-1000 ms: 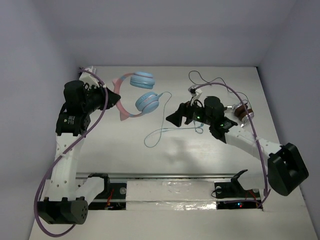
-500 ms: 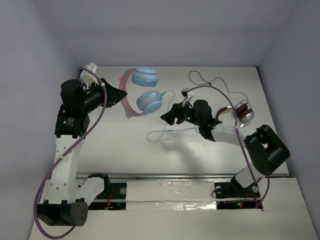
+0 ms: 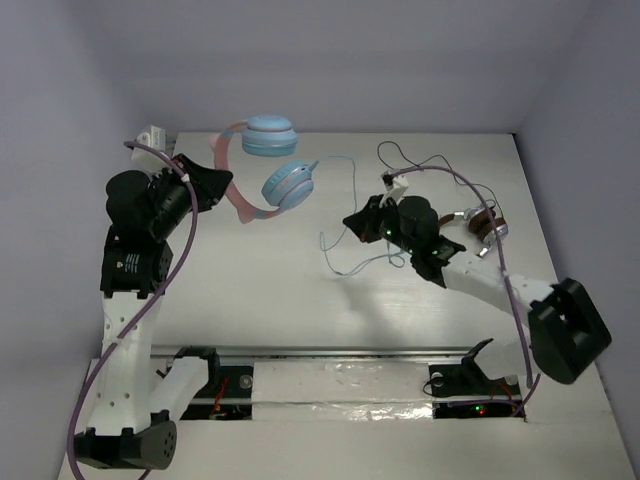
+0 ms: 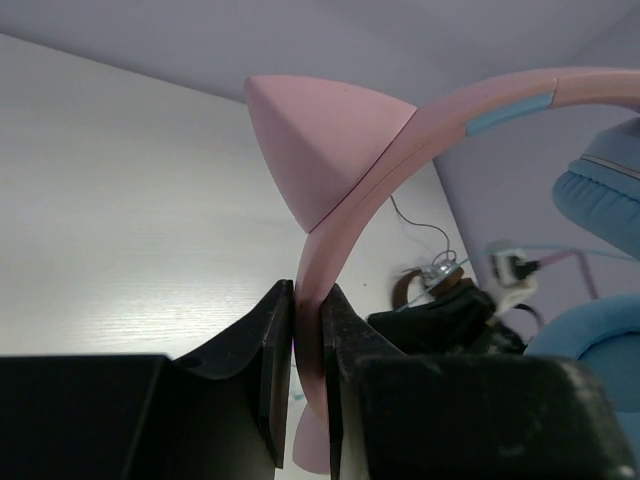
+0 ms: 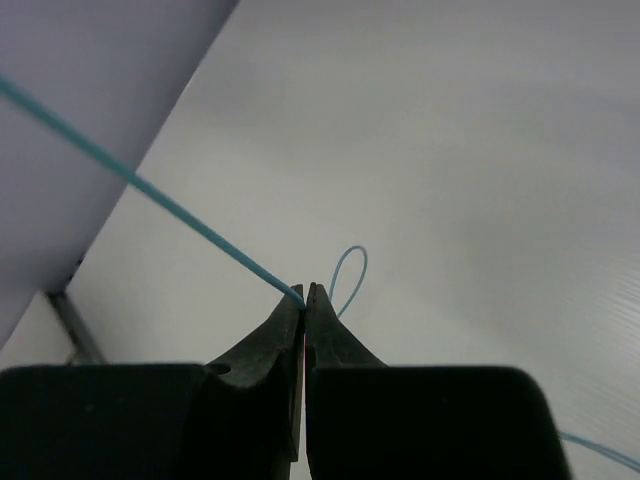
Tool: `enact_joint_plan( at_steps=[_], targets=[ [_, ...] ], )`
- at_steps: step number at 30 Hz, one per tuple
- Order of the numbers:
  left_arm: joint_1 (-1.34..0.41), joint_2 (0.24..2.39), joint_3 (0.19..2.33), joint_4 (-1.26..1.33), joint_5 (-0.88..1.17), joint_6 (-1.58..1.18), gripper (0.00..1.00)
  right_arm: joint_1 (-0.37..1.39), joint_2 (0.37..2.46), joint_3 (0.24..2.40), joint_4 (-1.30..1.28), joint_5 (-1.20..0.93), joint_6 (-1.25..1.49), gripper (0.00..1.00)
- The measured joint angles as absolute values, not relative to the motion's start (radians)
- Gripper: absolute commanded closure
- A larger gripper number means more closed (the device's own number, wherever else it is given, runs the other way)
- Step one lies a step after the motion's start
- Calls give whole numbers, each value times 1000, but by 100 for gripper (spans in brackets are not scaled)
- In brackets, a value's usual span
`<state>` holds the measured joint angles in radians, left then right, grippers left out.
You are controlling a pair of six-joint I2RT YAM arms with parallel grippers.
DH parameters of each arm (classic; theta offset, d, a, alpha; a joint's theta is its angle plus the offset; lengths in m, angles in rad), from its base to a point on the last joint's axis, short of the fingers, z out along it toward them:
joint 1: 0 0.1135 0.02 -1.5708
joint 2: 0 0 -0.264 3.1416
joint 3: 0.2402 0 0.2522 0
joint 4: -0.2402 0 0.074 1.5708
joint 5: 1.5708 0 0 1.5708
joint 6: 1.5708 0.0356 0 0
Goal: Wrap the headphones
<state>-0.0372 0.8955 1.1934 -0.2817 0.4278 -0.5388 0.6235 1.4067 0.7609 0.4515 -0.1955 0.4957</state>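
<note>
Pink headband (image 4: 440,115): clamped edge-on between the fingers of the left gripper (image 4: 307,300), just below one cat-ear point (image 4: 320,140).
Left claw state: closed on the headband, both pads flat against it.
Headphones (image 3: 240,200): far-left part of the table (image 3: 250,300), hanging from the left gripper and apparently lifted clear of the surface.
Ear cups: both light blue; one (image 3: 270,137) up by the back wall, the other (image 3: 290,183) nearer the middle of the table.
Cable (image 5: 150,190): thin, light blue; runs taut from the left of the wrist view into the right gripper's fingertips; a small loop shows just past the tips.
Right gripper (image 3: 350,222): mid-table, right of the ear cups; jaws pinched together on the cable.
Slack: the rest of the cable trails in loose curves below and beside the right gripper.
Brown-and-silver headphones (image 3: 482,222): on the table at right, behind the right arm, well apart from the blue set.
Black cable (image 3: 400,155): loose at the far side of the table, above the right gripper.
</note>
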Motion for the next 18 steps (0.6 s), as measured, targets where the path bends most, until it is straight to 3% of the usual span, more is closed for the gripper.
enact_joint_plan(
  at_steps=[5,10,18],
  targets=[
    [-37,869,1112,-282,388,-493,100,629,1187,892,123,110,456,100],
    [-37,878,984,-336,389,-441,100,629,1019,1054,-15,215,390,100],
    [-38,889,873,-387,466,-365,100,643,1142,1463,-154,252,225,100]
  ],
)
